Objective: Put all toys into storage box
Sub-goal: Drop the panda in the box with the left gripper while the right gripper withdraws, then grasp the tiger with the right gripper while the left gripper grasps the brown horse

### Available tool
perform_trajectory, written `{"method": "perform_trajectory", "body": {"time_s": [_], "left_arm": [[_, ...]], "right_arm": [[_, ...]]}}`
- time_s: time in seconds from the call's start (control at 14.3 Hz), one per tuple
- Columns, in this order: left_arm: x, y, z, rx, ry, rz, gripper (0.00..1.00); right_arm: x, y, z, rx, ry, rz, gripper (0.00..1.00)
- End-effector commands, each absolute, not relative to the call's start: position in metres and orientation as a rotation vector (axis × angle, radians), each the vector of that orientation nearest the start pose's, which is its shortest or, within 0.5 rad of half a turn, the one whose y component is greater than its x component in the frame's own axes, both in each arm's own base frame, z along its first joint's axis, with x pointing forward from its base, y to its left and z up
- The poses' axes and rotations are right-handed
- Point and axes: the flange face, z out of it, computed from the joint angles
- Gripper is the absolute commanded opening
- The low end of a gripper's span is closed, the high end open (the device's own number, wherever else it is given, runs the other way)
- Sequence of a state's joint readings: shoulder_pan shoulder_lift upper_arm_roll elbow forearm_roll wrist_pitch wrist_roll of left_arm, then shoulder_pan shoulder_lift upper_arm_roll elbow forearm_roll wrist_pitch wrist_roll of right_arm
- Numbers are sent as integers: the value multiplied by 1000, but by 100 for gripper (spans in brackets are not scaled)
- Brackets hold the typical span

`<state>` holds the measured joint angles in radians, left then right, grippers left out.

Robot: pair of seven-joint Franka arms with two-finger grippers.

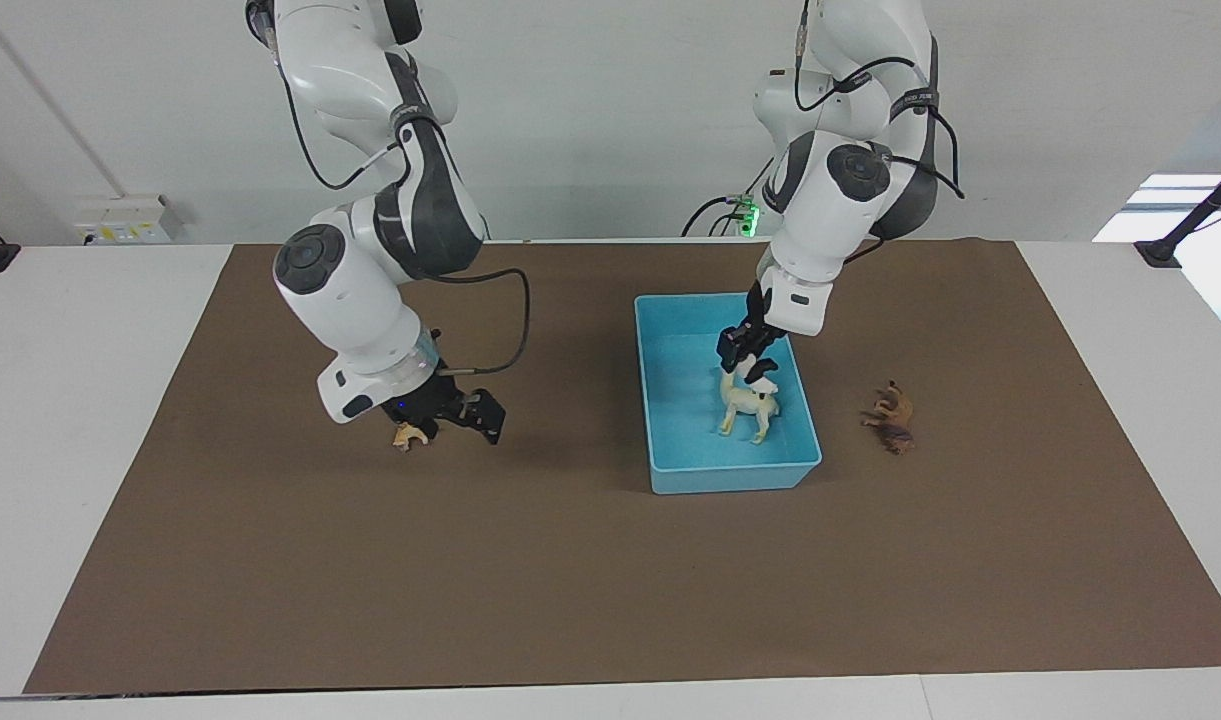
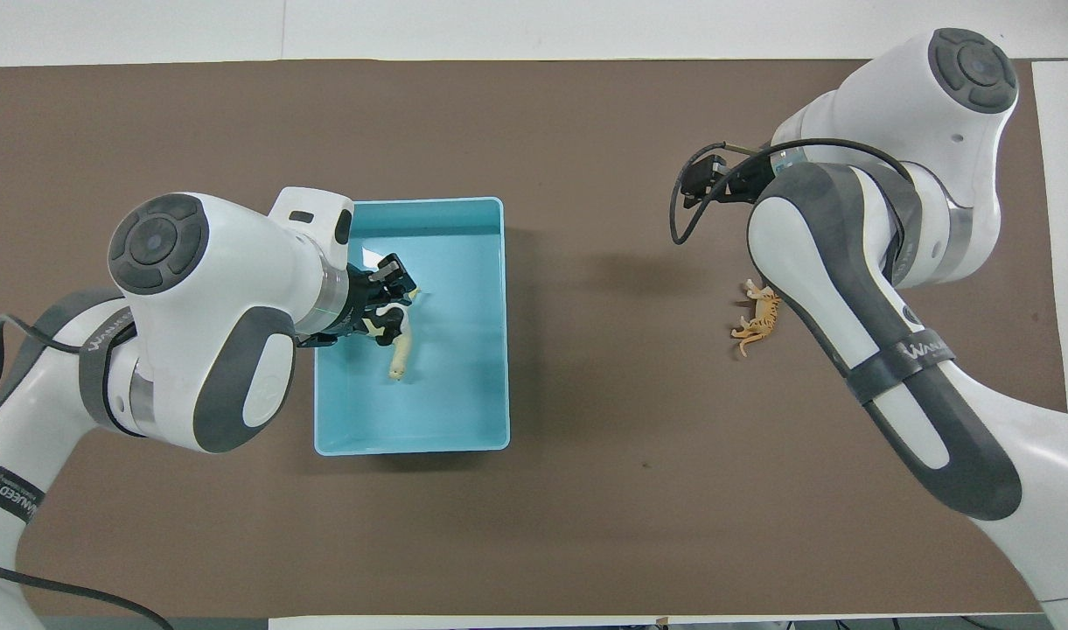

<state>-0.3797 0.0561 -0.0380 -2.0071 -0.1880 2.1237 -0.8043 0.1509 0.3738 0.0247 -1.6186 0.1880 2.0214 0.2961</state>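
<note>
The light blue storage box (image 1: 732, 478) (image 2: 464, 411) sits mid-table. A cream llama (image 1: 742, 412) (image 2: 400, 357) lies on its side inside it. My left gripper (image 1: 740, 352) (image 2: 381, 291) hangs over the box, with the black-and-white panda (image 1: 762, 373) (image 2: 383, 325) right at its tip, just above the llama. Whether the panda is gripped I cannot tell. My right gripper (image 1: 457, 418) (image 2: 701, 181) is open and well above the table beside the tan spotted cat (image 1: 406, 436) (image 2: 758, 315), which lies on the mat partly hidden by the wrist. The dark brown lion (image 1: 892, 421) lies beside the box, toward the left arm's end.
A brown mat (image 1: 570, 600) (image 2: 586, 490) covers most of the white table. Only the box and the toys lie on it. A wall socket box (image 1: 125, 220) sits at the table's edge near the right arm's base.
</note>
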Motion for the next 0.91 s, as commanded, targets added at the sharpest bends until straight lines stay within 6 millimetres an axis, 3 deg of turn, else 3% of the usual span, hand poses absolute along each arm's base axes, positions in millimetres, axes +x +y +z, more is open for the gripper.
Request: {"method": "perform_trajectory", "body": {"time_s": [0.0,0.14,0.21,0.35,0.56,0.7,0.84], "left_arm": [[509,-233,440,-3212,-807,90,100],[511,-224,441,-3178,-772,88,100],[518,-209,443,-3125,-703,7,100],[545,-150,447,-3091,-560,-109,100],[574,-53,454,-3107,-383,-158,100],[579,-12,441,-3108,-252,-153,100],[576,5,423,-3110,-83,-121,100]], "right_arm": [[626,101,389,-3005,247,43,100],[616,77,374,-3037,278,57,100],[608,72,367,-3039,287,69,100],[601,50,354,-3034,336,38,100],[589,48,334,-3039,326,39,100],[576,49,320,-3041,331,11,100],[571,51,314,-3041,323,-15,100]]}}
